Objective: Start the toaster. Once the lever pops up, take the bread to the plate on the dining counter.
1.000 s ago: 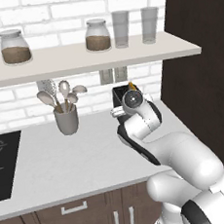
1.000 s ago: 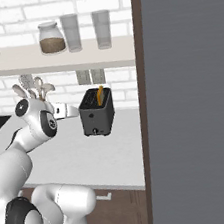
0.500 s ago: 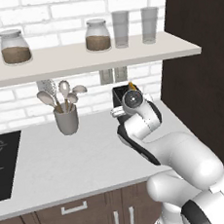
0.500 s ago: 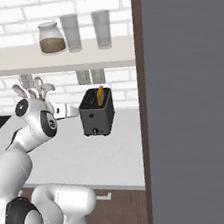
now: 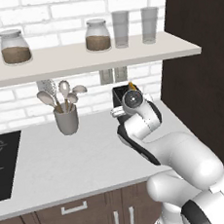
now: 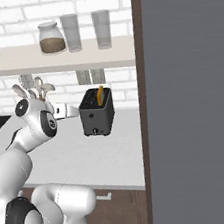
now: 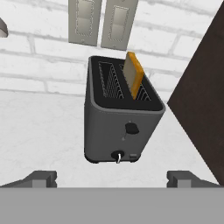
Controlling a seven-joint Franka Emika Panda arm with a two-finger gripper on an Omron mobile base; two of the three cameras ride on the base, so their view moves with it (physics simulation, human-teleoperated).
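In the left base view the white arm rises from the lower right and bends toward the back of the pale worktop [image 5: 65,158]. Its wrist covers most of the toaster [image 5: 118,94], of which a dark upper corner shows beside the dark tall cabinet [image 5: 198,75]; the orange tip of the bread [image 5: 131,86] pokes up just behind the wrist. A grey utensil cup [image 5: 67,119] with spoons stands to the left, well apart from the toaster, and the black hob [image 5: 2,164] lies at the left edge. On the shelf [image 5: 79,58] above stand 2 jars and 2 glasses.

In the right base view the toaster [image 6: 97,111] stands on the worktop [image 6: 90,157] against the brick wall, below 2 wall sockets [image 6: 90,76]. The bread [image 6: 100,95] stands upright in 1 of the 2 slots. The gripper [image 6: 72,110] reaches forward toward the toaster's front face, near it but apart.

In the hand view the toaster [image 7: 117,127] sits straight ahead, with a dark lever and a small pale knob low on the facing side. The bread [image 7: 133,73] leans in the right slot. The gripper [image 7: 113,178] has its 2 finger tips spread wide, nothing between them, short of the toaster.
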